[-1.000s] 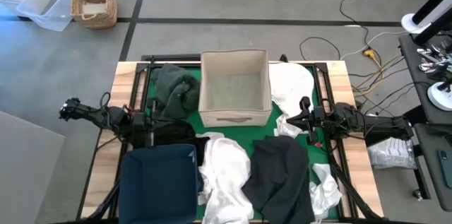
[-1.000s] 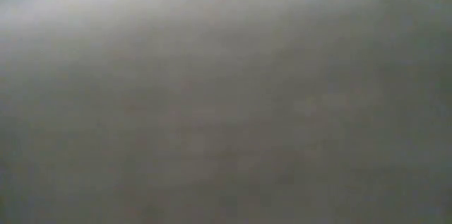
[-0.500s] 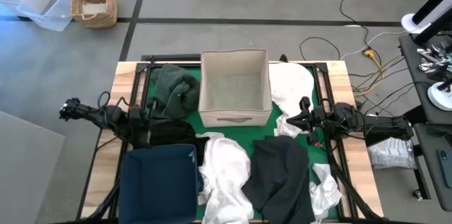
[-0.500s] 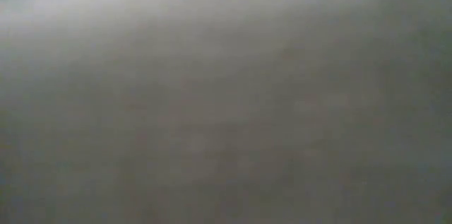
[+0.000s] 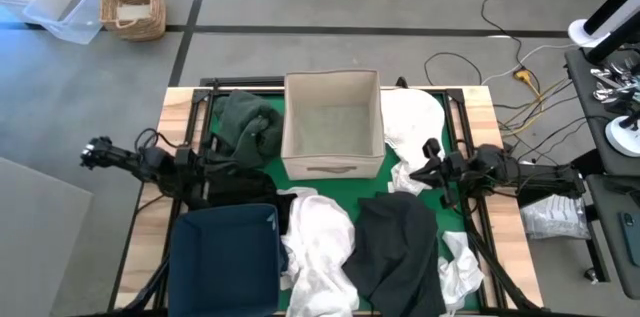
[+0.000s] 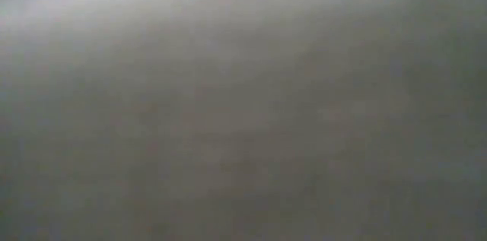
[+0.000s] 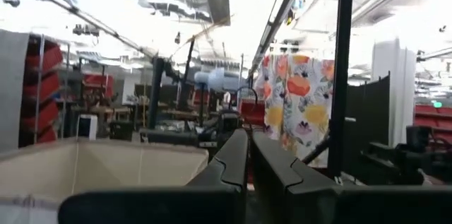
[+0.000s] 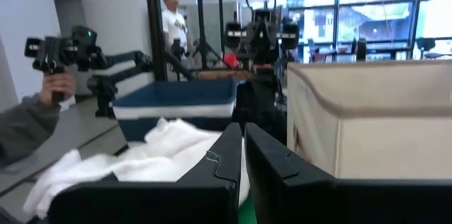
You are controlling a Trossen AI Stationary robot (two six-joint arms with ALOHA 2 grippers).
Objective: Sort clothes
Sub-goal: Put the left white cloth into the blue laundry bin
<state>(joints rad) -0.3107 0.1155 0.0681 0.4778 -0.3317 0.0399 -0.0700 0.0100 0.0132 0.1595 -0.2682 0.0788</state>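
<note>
From above we see a table (image 5: 480,107) with a beige box (image 5: 332,122) at its middle, our landmark. Clothes lie around it: a dark green garment (image 5: 248,127) touching the box's left wall, a white garment (image 5: 412,117) against its right wall, a white heap (image 5: 320,242) and a charcoal garment (image 5: 400,247) in front of it, and a black garment (image 5: 240,187) at its front left. A navy bin (image 5: 225,257) sits in front of that black piece, at the near left corner.

Our left gripper (image 5: 213,160) hovers left of the box, fingers pressed together and holding nothing, between the green garment and the black one. Our right gripper (image 5: 430,165) hovers right of the box, fingers likewise together and empty, just above the front edge of the white garment.

We judge that the next pick turns on nearness: the right gripper is closest to the white garment, which lies under and behind it; the left is closest to the green and black pieces. None shows a clear long axis.

The right wrist view adds a person's sleeve and hand (image 8: 49,90) holding a controller beyond the table. The low view shows only grey blur.
</note>
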